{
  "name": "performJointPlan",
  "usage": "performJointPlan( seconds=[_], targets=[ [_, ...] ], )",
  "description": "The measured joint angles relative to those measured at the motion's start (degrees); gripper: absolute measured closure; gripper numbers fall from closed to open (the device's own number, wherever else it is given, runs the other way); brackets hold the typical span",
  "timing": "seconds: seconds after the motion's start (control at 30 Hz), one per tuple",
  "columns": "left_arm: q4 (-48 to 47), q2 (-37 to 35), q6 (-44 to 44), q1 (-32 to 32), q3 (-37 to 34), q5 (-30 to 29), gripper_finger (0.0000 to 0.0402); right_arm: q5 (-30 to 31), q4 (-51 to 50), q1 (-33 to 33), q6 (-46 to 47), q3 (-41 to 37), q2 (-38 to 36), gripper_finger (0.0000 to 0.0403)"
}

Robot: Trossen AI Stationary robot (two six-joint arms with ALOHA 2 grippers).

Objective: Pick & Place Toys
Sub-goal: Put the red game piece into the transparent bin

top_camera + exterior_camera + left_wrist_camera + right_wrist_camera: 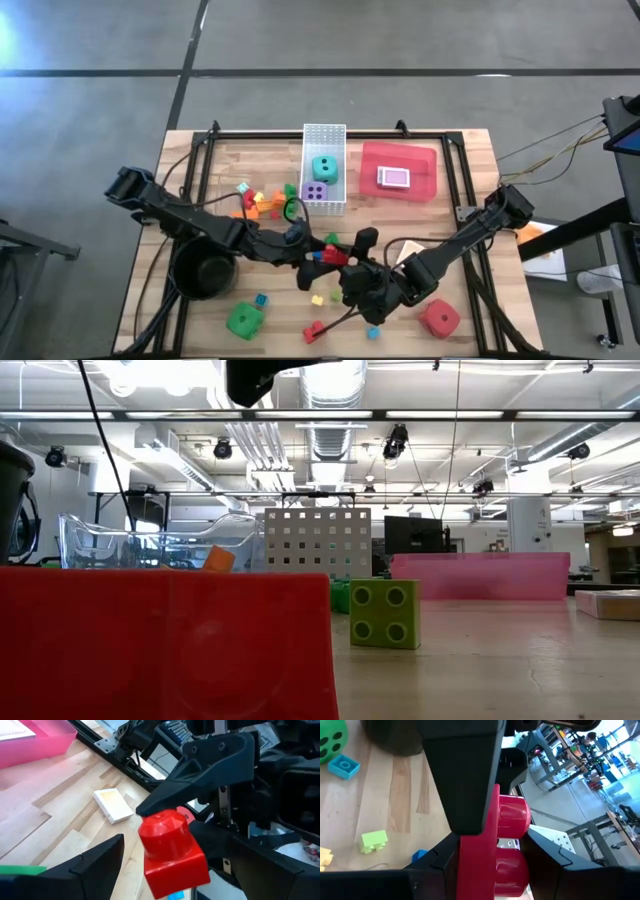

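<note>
A red brick (172, 851) hangs above the table's middle, with my right gripper (347, 266) shut on it. My left gripper (312, 262) is open, coming at the brick from the table's left. In its wrist view its fingers (92, 867) stand on either side of the brick, apart from it. A green die (244, 320) and a red die (439, 318) rest on the table near the front edge. A teal die (323, 167) and a purple die (314, 190) sit in the white basket (324, 132). Small bricks (262, 203) lie scattered left of it. My right gripper pinches the red brick between its two fingers. One finger (465, 785) lies flat along the brick's underside (475, 865); the other meets the studded face, its tip (200, 765) on a stud (162, 822). The fingers come from the table's right, slanting down. The brick is lifted clear.
A black pot (205, 270) stands at the front left under the left arm. A red tray (425, 165) at the far right holds a card pack (394, 178). Loose bricks (318, 299) lie below the grippers. A green brick (385, 613) shows in the low view.
</note>
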Motion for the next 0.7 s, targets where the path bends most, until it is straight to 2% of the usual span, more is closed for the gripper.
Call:
performJointPlan(
  seconds=[0.2,0.33,0.5,0.7],
  targets=[
    [0.4,0.2,-0.8,0.4,0.0,-0.4,0.0053,0.0,0.8,-0.1,-0.3,0.0,0.0,0.0247],
    [0.1,0.2,-3.1,0.7,0.0,-0.4,0.0073,-0.1,1.6,-0.3,-0.6,0.0,0.0,0.0247],
    [-0.2,0.2,-3.2,0.9,0.0,-0.4,0.0139,-0.1,2.9,-0.4,-2.0,0.0,0.1,0.0247],
    [-0.1,0.2,-3.3,1.0,0.0,-0.5,0.0247,-0.1,3.5,-0.4,-2.7,-0.1,0.1,0.0247]
  ],
)
